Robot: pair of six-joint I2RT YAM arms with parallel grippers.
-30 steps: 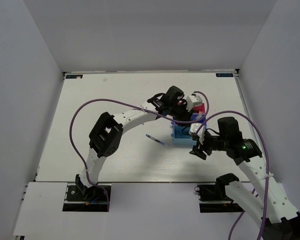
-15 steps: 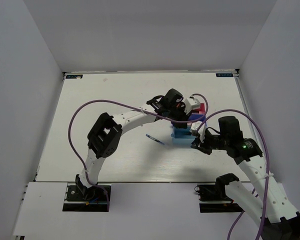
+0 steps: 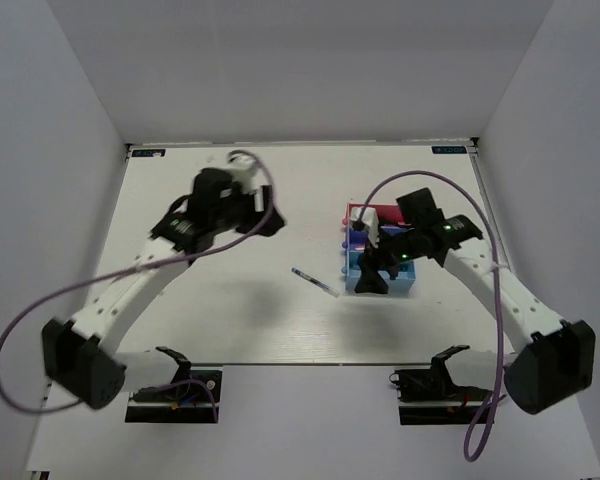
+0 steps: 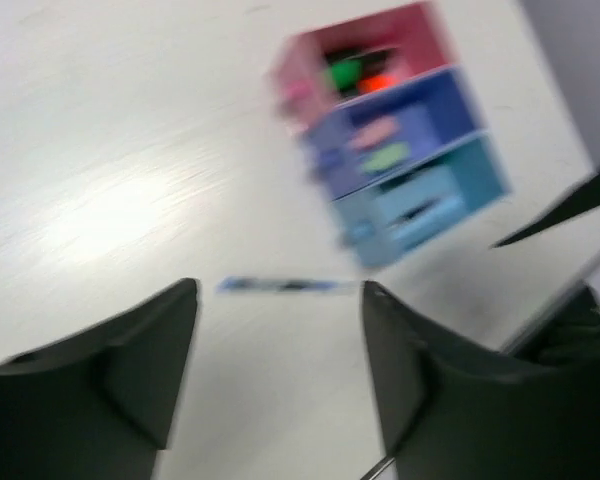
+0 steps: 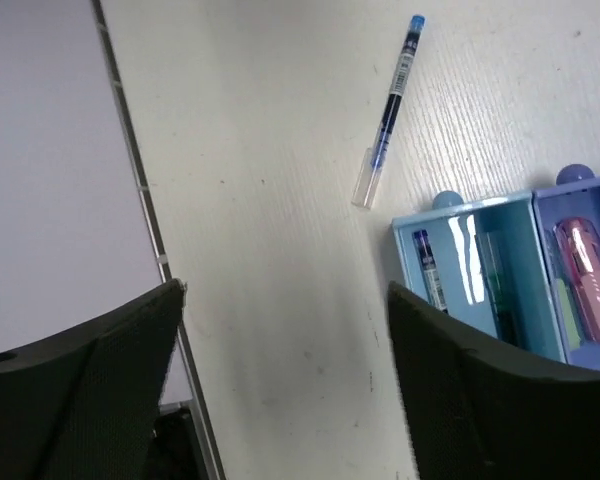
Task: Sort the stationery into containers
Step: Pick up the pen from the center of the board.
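The containers are three joined trays: pink (image 3: 364, 213), purple-blue (image 3: 356, 240) and light blue (image 3: 392, 284). In the left wrist view the pink tray (image 4: 420, 30) holds green and orange highlighters. The purple-blue tray (image 4: 450, 100) holds a pink and a pale green one. The light blue tray (image 5: 465, 215) holds thin pens. One blue-ended pen (image 3: 314, 280) (image 5: 390, 110) (image 4: 280, 286) lies on the table left of the trays. My left gripper (image 3: 264, 222) (image 4: 278, 300) hangs open and empty, well left of the trays. My right gripper (image 3: 370, 276) (image 5: 285, 295) stands open and empty over the light blue tray's near-left corner.
White walls close in the table (image 3: 230, 300) on three sides. The right arm (image 3: 500, 290) stretches from the near right across to the trays. A purple cable (image 3: 420, 180) loops above the right wrist. The table's near edge (image 5: 145, 200) shows in the right wrist view.
My left arm has swung away from the trays to the left and its jaws have opened. My right gripper has moved up over the light blue tray and opened wider.
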